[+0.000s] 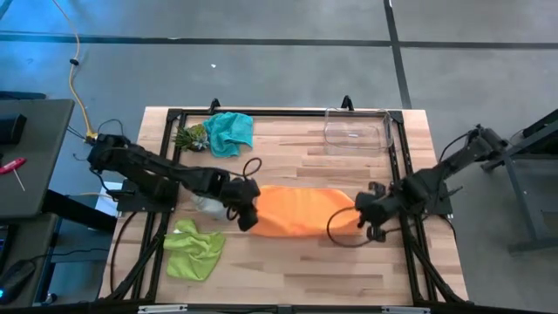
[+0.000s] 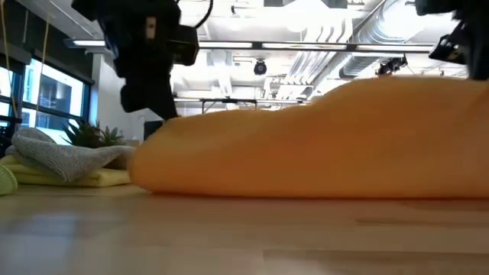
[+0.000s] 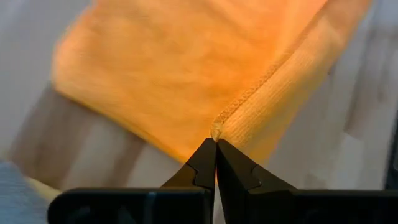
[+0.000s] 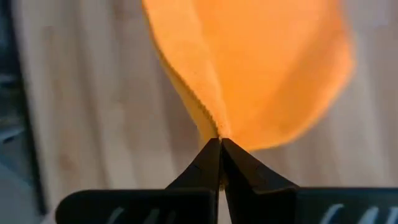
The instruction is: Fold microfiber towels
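Both grippers pinch the orange towel mid-table — left gripper on one end, right gripper on the other. Move them together, keep it taut, line up the edges before letting go.

Grey floor, windows, white ceiling ducts overhead.
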Tool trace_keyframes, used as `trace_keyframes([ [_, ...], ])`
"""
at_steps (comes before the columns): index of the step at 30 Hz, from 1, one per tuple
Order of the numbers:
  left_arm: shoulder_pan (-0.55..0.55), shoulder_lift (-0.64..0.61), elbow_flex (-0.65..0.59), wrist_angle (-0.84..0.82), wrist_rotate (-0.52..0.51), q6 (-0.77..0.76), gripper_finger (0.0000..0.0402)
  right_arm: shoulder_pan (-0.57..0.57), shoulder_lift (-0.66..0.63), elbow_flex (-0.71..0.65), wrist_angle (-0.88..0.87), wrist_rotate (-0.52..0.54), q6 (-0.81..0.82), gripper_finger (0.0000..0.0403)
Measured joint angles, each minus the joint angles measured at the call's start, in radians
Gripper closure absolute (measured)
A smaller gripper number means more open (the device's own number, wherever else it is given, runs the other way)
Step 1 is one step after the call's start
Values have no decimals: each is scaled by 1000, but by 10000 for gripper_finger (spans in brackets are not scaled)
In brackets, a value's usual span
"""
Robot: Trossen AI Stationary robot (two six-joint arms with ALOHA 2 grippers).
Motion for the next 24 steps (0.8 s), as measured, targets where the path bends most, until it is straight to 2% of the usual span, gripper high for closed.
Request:
trace_keyframes([
  [5, 68, 0, 0, -4, -53, 17, 401, -80, -12, 0, -126, 62, 33, 403],
  [10, 118, 0, 0, -15, -106, 17, 402, -159, -11, 0, -127, 82, 20, 403],
  [16, 150, 0, 0, -19, -174, 17, 401, -244, -10, 0, -133, 83, 26, 403],
  [24, 150, 0, -11, -13, -184, 27, 401, -310, 47, 0, -164, 44, 32, 403],
])
